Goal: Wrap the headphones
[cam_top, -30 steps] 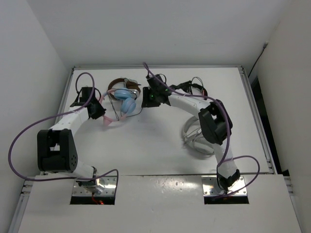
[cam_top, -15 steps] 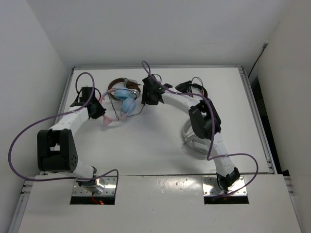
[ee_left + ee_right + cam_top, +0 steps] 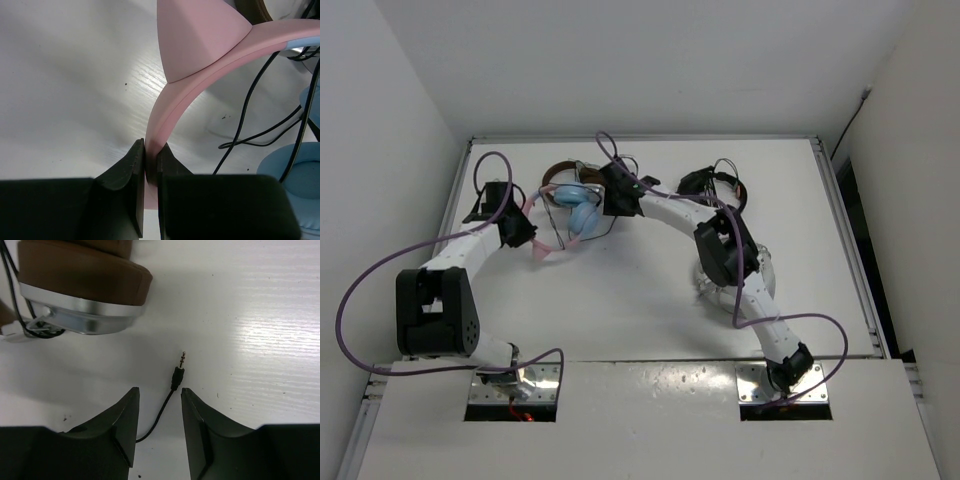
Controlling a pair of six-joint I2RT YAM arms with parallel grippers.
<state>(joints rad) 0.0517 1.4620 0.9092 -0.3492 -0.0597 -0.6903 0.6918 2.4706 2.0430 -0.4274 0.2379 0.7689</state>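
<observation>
**Pink cat-ear headphones pinched at the band, plug lying between open fingers**

The headphones (image 3: 577,207) sit at the far left-centre of the white tabletop (image 3: 620,290), just in front of a pair of brown headphones (image 3: 563,170) with silver-rimmed cups. Their headband (image 3: 200,70) is a smooth, matte pink arc, and a solid triangular cat ear (image 3: 197,35) of the same pink rises from it. The two earcups (image 3: 583,212) are round and light blue, lying close together; the left wrist view catches the edge of one, with a shallow dished face. A thin black cable (image 3: 245,115) loops loosely over the tabletop between the band and the cups.

The left gripper (image 3: 150,152) is clamped on the headband – its two dark fingers press flat against either side of the pink strip, low on the arc, with the cat ear above the grip.

The right gripper (image 3: 159,395) reaches in from the right, beside the brown headphones (image 3: 85,275). Its jaws stand apart and hold nothing. Between the fingertips, on the tabletop, lies a small jack plug (image 3: 178,374) – black sleeve, metal tip pointing away from the gripper – with a thin black lead curving back under the left finger. The plug touches neither finger. The lead cannot be traced back to the blue cups from this view.
</observation>
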